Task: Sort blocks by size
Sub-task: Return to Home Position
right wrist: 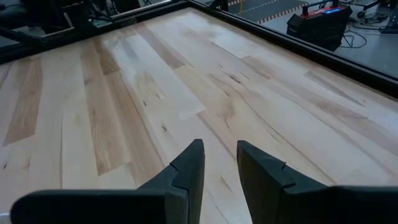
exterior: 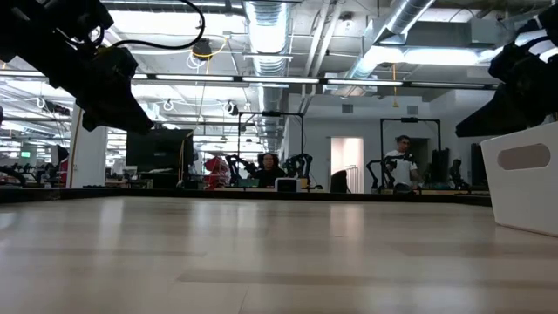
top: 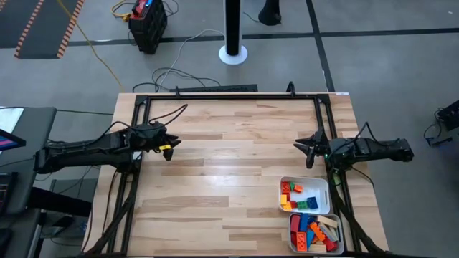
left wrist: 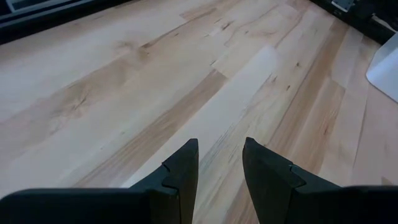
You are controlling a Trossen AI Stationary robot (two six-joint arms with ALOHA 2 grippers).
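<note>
The blocks [top: 314,231] all sit at the lower right of the high view, split between two white trays that touch end to end. The upper tray [top: 324,180] holds the short ones, red, orange, green and yellow. The lower tray [top: 341,228] holds the long ones, orange, blue, red and plain tan wood. I see none loose on the table [top: 229,165], so the sorting looks finished to me.

I would guess these pieces are light and stiff. The plastic sides look smooth and a bit slippery, and the wood should grip better. The safest hold would be across the narrow width at mid-length.

The long ones lie in a jumble, with no common heading. The tan pieces seem to slant from upper left toward lower right. The short ones are too small to judge.

The right gripper [top: 303,152] hangs over the table's right edge, just above the trays in the frame. The left gripper [top: 171,145] hangs at the left edge, well apart from them. On each, the fingers stand a narrow gap apart, holding nothing.
</note>
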